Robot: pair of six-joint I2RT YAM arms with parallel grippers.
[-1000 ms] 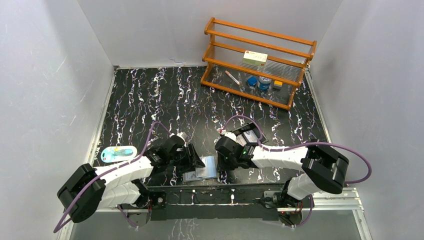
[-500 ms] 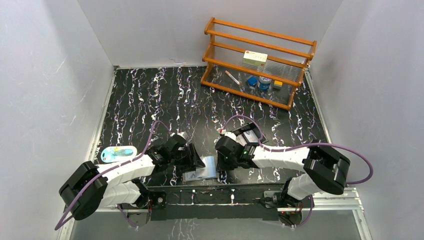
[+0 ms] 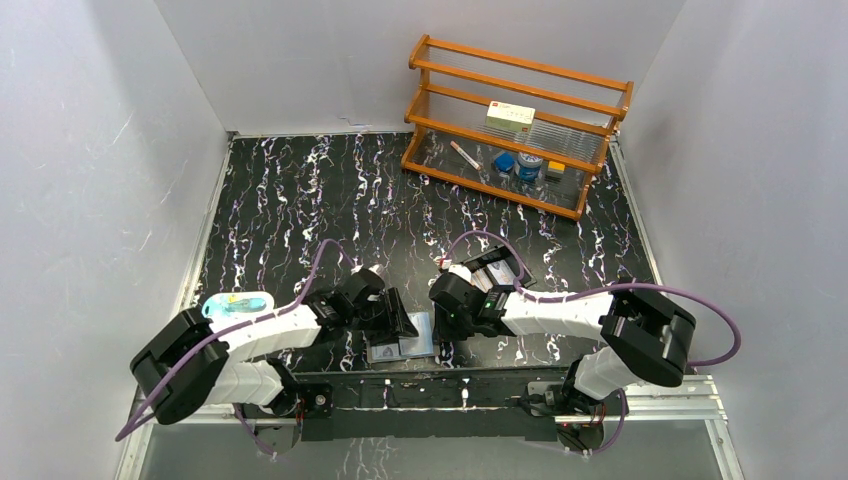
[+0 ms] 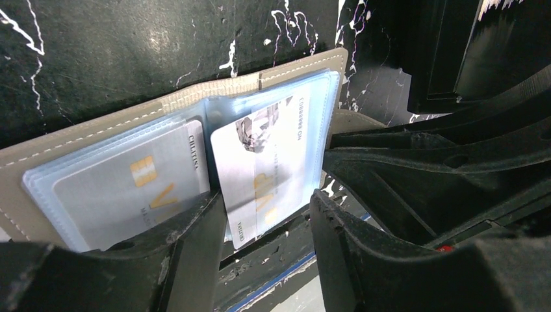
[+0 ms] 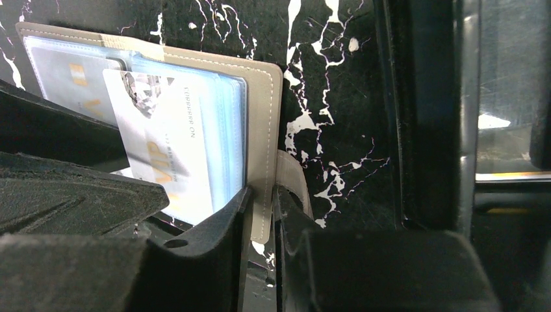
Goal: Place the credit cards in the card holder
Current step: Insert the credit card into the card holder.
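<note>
The grey card holder (image 4: 97, 127) lies open near the table's front edge, also seen from above (image 3: 400, 346). One pale card (image 4: 130, 185) sits in its left clear sleeve. A second pale card marked VIP (image 4: 260, 156) is partly inside the right sleeve, with its near end sticking out between the fingers of my open left gripper (image 4: 266, 198). My right gripper (image 5: 263, 195) is shut on the holder's right cover edge (image 5: 265, 117), beside the snap tab (image 5: 294, 182). The VIP card (image 5: 162, 149) also shows in the right wrist view.
A black box-like tray (image 3: 497, 270) holding pale cards lies just behind the right gripper. A blue-green packet (image 3: 237, 305) lies at the left. A wooden rack (image 3: 515, 125) with small items stands at the back right. The front rail (image 3: 420, 385) is close below the holder.
My left gripper has shifted a little to the right, closer over the card holder. The holder has hardly moved. The right arm has hardly moved.
</note>
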